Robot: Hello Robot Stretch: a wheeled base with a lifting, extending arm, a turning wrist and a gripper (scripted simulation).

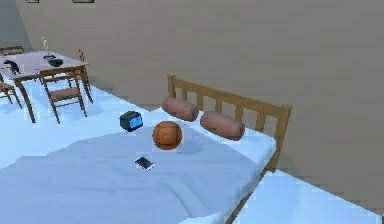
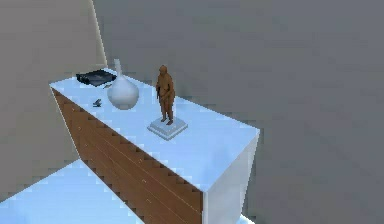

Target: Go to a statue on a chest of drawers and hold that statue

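While the forward view looks across a bedroom, its left holds a wooden dining table with chairs drawn up around it, well apart from the bed. On the bedcover lie a small dark clock, a flat phone and a basketball. Two brown pillows sit against the slatted headboard, where a sleeper would want them.

Along the arm side view, the chest of drawers stands with its back to the wall, so its wooden drawer fronts face the robot. On the pale top, from the left, come a dark flat tray-like thing, a small dark bit and a round white vase. Just beside the vase, the brown statue stands upright on its own pale square base. That base likely keeps the slim figure steady, and the vase so close probably leaves little room for a careless reach.

How the gripper stands cannot be told.
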